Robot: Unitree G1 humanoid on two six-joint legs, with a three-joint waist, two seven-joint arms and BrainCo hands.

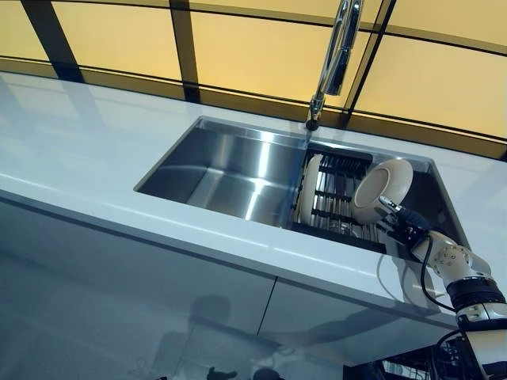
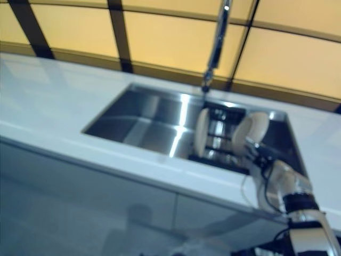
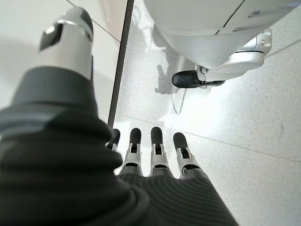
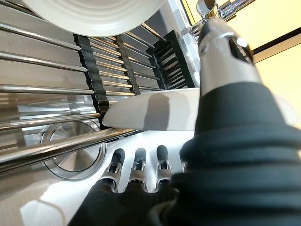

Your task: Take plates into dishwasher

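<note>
Left eye view shows the right robot hand (image 1: 402, 223) reaching over the counter (image 1: 95, 158) edge into the sink (image 1: 230, 170), where a dark-barred rack (image 1: 333, 198) sits in the basin's right part. A white plate (image 1: 383, 188) stands tilted on that rack, its rim right at the hand's fingertips; a second plate (image 1: 310, 188) stands upright on edge further along the rack, on the far side of the first from the hand. The tap (image 1: 337, 55) rises behind the basin.

By my reading, the step in hand is the pick-up: the near plate is about to be grasped at its rim, and a dishwasher rack shows below the counter at the lower right of the left eye view. The next move calls for a firm pinch on the rim, then a lift clear of the rack bars without knocking the second plate.

Right wrist view adds what the head views cannot: the thumb (image 4: 221, 52) lies over the top face of a white plate edge (image 4: 150, 110) while the fingers (image 4: 138, 165) sit beneath it, so the hand is set around the plate, though still open and not yet gripping. It also shows the drain below the rack bars.

Left wrist view shows the left robot hand (image 3: 155, 150) hanging idle over the floor, fingers straight and holding nothing.
</note>
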